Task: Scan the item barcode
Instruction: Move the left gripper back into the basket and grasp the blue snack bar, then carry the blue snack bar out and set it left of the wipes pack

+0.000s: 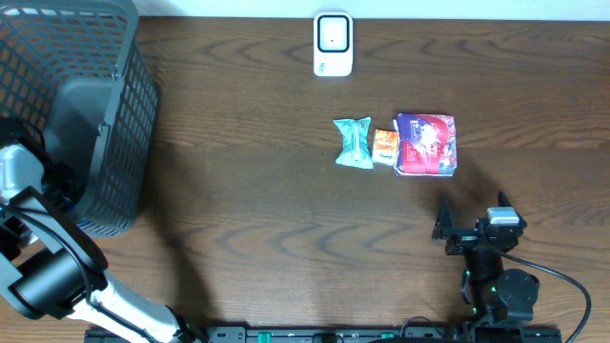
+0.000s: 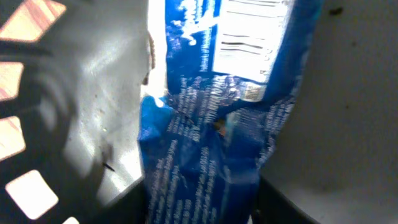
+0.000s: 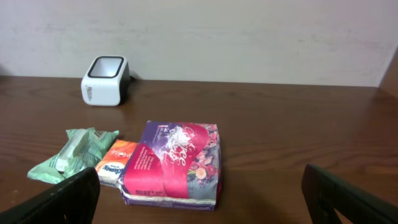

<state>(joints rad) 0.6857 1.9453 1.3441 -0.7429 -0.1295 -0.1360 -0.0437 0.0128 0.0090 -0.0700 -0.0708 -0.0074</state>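
Note:
In the left wrist view a crinkled blue packet (image 2: 205, 143) with a white barcode label (image 2: 249, 37) fills the gap between my left gripper's (image 2: 202, 202) dark fingers, which press on both its sides inside the grey basket (image 2: 93, 93). From overhead the left arm (image 1: 48, 272) reaches into that basket (image 1: 91, 105), and the gripper itself is hidden there. The white scanner (image 1: 333, 44) stands at the table's far edge. My right gripper (image 1: 474, 214) rests open near the front right, holding nothing.
A green packet (image 1: 354, 143), a small orange packet (image 1: 385, 147) and a purple floral pack (image 1: 426, 144) lie in a row just beyond the right gripper. The right wrist view shows the same three and the scanner (image 3: 104, 79) against the wall.

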